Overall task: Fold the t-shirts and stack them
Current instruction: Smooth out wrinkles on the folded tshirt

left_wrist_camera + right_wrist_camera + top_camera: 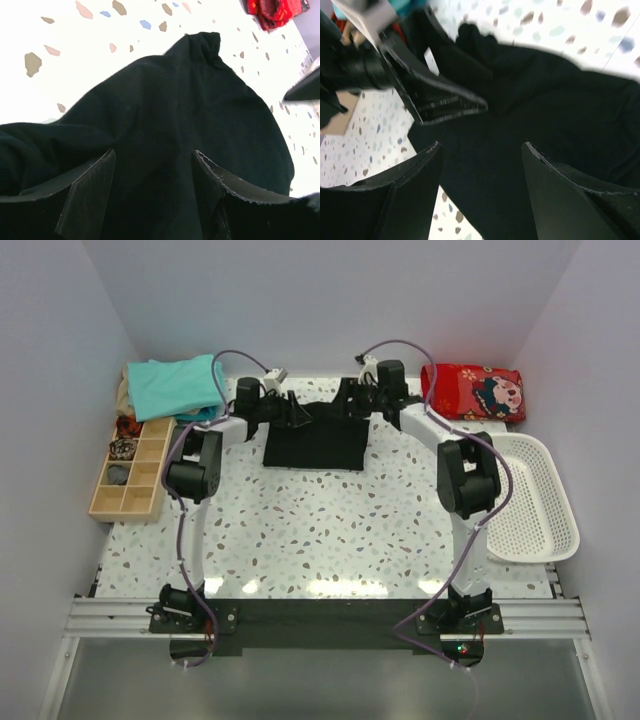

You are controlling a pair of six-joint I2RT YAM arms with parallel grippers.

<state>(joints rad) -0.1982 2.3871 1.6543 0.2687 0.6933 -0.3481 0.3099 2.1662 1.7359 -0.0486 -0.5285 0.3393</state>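
Observation:
The black t-shirt [315, 440] lies partly folded at the back middle of the table, bunched along its far edge. It fills the left wrist view [190, 110] and the right wrist view [560, 115]. My left gripper [290, 413] is open over the shirt's far left part, jaws wide apart with black cloth beneath them [154, 151]. My right gripper [356, 400] is open over the far right part, jaws wide apart above the cloth [482, 145]. The left gripper also shows in the right wrist view [440, 100]. Folded teal t-shirts [175, 385] lie at the back left.
A wooden compartment tray [130, 468] stands at the left edge. A red patterned cloth [475, 390] lies at the back right, also in the left wrist view [275, 10]. A white mesh basket [535, 500] sits at the right. White walls enclose the table.

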